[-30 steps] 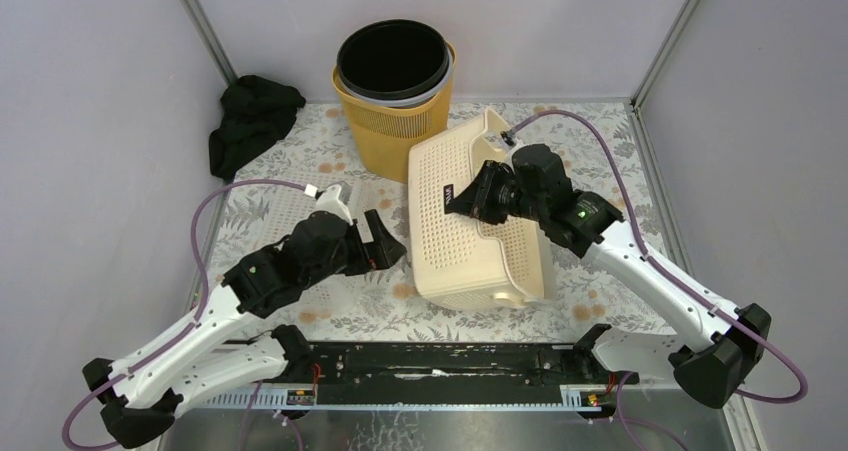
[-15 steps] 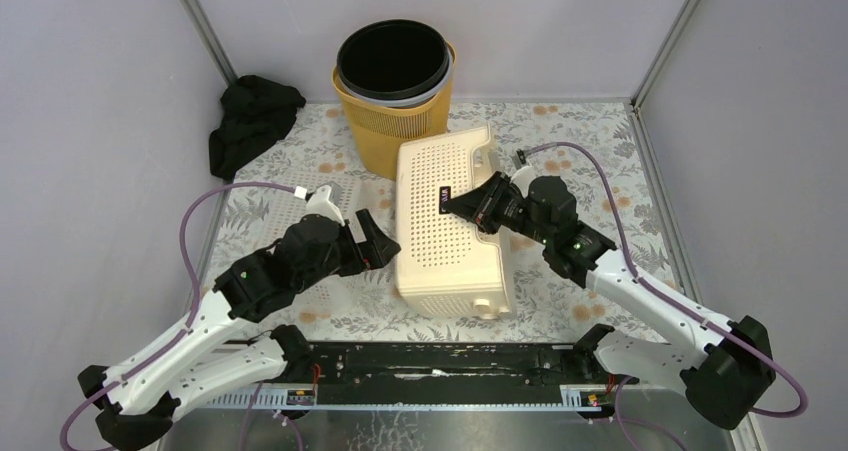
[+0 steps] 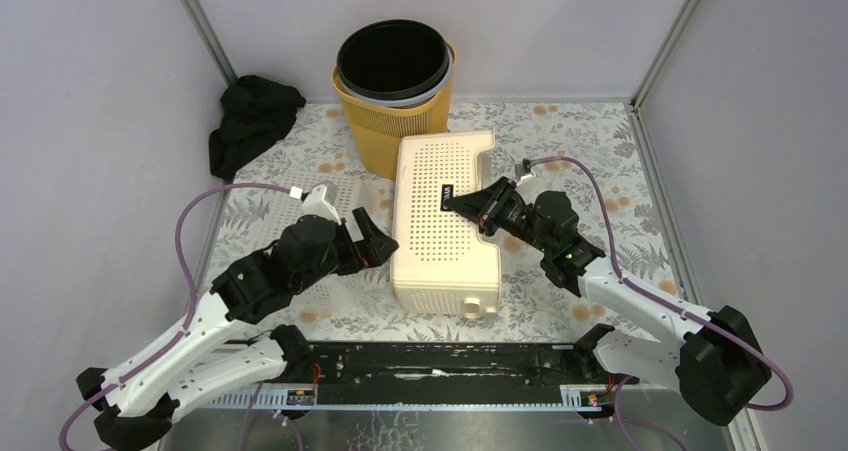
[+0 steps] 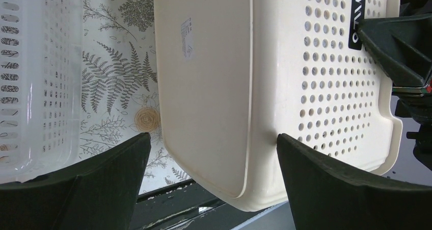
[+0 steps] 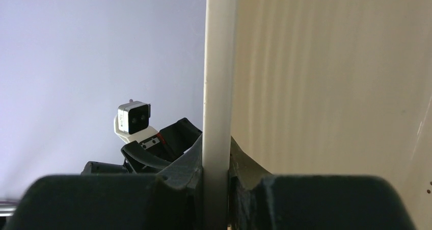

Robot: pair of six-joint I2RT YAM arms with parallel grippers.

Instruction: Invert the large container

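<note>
The large container (image 3: 440, 233), a cream perforated basket, lay at the centre of the worktop (image 3: 610, 176) with a broad perforated face turned up. Its smooth, stickered face pointed toward 9 o'clock. It sat on its side, not fully inverted.

The right gripper (image 3: 458, 203) reached in from 4 o'clock and was clenched on the container. One finger lay across the perforated face beside a black label (image 4: 358, 17). The right wrist view showed a thin cream wall pinched between both fingers.

The left gripper (image 3: 380, 239) was released, its jaws spread wide. It sat just beside the container's 9 o'clock side without touching it, and its wrist view looked onto the near corner.

A clear perforated tray (image 4: 30, 77) lay under the left arm. At 12 o'clock a yellow basket (image 3: 392, 131) held a black bucket (image 3: 392, 59). A black cloth (image 3: 250, 121) lay at 10 o'clock.
</note>
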